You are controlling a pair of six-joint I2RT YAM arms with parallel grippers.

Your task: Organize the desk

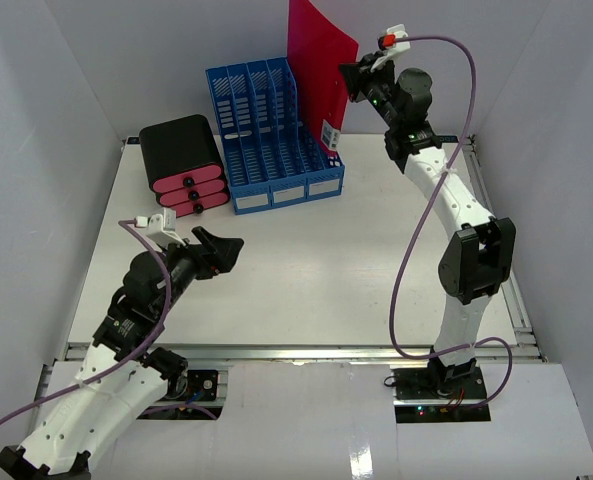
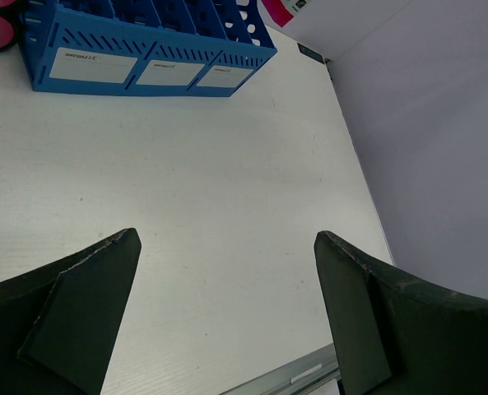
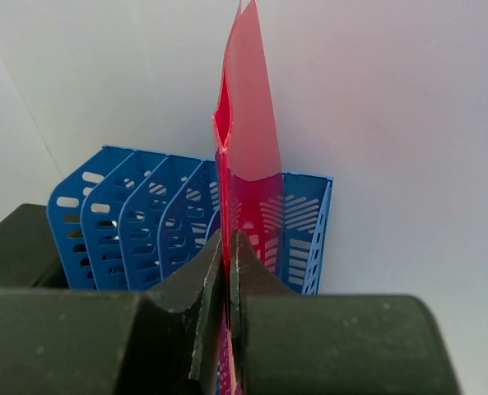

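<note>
The white desk [image 1: 316, 270] carries a blue slotted file rack [image 1: 271, 140] at the back. A red translucent folder [image 1: 316, 60] stands upright over the rack's right end. My right gripper [image 1: 354, 82] is shut on the folder's edge, raised above the desk. In the right wrist view the folder [image 3: 248, 123] rises thin between my shut right gripper [image 3: 227, 239], with the rack [image 3: 137, 214] behind it. Whether its lower edge sits in a slot is not visible. My left gripper [image 1: 226, 250] hovers open over the desk's left-middle; the left wrist view shows my left gripper [image 2: 227, 236] holding nothing.
A black box with pink drawer fronts [image 1: 184, 165] stands left of the rack. White walls close in the desk on three sides. A silver rail [image 2: 293, 374] runs along the front edge. The rack's labelled front [image 2: 145, 49] faces the left gripper.
</note>
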